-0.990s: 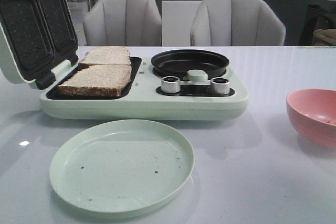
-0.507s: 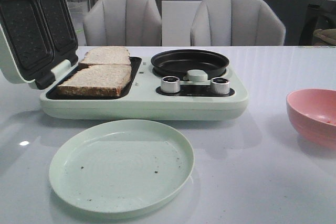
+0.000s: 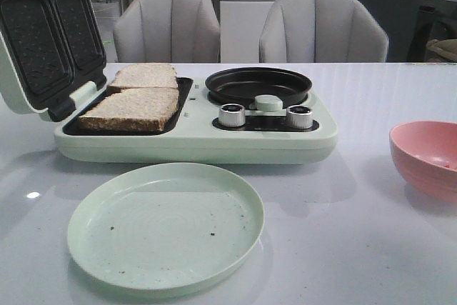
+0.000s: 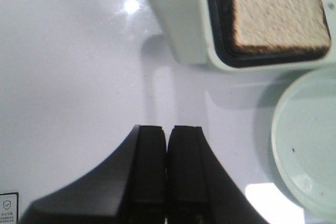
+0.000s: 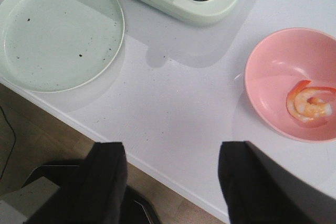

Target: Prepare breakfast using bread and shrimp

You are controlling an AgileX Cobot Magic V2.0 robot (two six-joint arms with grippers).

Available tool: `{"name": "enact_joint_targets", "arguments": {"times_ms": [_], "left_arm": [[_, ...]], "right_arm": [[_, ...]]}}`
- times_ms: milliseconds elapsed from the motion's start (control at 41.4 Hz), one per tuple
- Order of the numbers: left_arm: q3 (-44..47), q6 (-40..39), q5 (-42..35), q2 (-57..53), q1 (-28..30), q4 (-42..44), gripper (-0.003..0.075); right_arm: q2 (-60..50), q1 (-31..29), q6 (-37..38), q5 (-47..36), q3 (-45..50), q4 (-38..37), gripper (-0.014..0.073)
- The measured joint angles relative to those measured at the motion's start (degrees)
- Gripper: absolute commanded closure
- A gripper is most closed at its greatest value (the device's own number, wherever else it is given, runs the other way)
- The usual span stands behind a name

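Front view shows the bread (image 3: 136, 99) lying in the open sandwich maker (image 3: 193, 141) at centre left, with a bare plate (image 3: 166, 225) below it. Shrimp (image 5: 310, 103) sit in the pink bowl (image 5: 273, 66) at the right edge, seemingly just a piece or two. Left gripper (image 4: 168, 145) has its jaws clenched on nothing; right gripper (image 5: 170, 166) hangs with jaws released above the tabletop (image 3: 343, 212) edge. Nothing looks begun; next, the right arm should probably reach over the bowl for the shrimp.
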Motion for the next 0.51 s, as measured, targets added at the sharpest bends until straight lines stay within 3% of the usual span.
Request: {"name": "enact_joint_targets", "arguments": {"times_ms": [217, 314, 507], "left_arm": [[-0.77, 12.21, -5.60, 7.25, 14.42, -18.44, 0.0619], [-2.73, 15.97, -6.24, 12.12, 16.63, -25.70, 0.0619], [-10.81, 17.48, -6.98, 21.96, 17.30, -31.36, 0.0619]], "right_arm": [[0.00, 0.00, 0.12, 0.09, 0.00, 0.00, 0.0096], [0.00, 0.00, 0.12, 0.09, 0.00, 0.00, 0.0096], [0.00, 0.00, 0.12, 0.09, 0.00, 0.00, 0.0096]]}}
